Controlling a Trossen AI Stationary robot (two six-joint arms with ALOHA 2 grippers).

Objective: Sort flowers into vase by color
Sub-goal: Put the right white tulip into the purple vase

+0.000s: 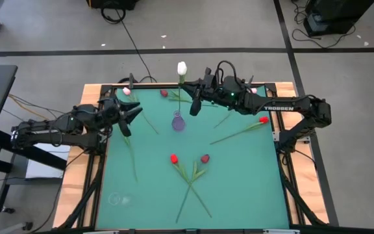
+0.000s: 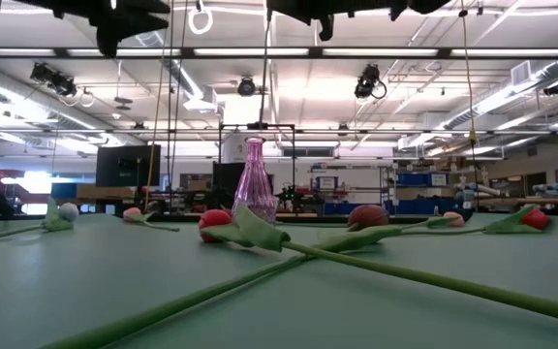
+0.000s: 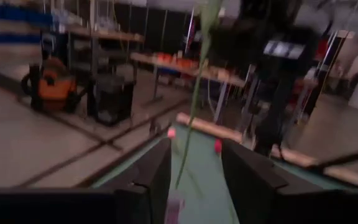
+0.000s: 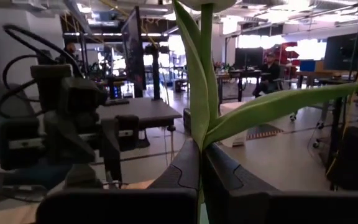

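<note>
Nearest us, crossed red tulips (image 1: 188, 160) lie unsorted on the green table (image 1: 239, 188). Our right gripper (image 1: 195, 97) pinches a white tulip (image 1: 182, 67) upright near the pink vase (image 1: 177, 121), apparently for insertion. Our left gripper (image 1: 132, 116) waits left, fingers parted, empty.

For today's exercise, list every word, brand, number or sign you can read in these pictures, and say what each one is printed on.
"TROSSEN": white letters on the right arm, read in the high view.
A lit panel on the dark machine in the left wrist view: too blurred to read.
Nothing else is readable, either on the vase or on the table.
</note>
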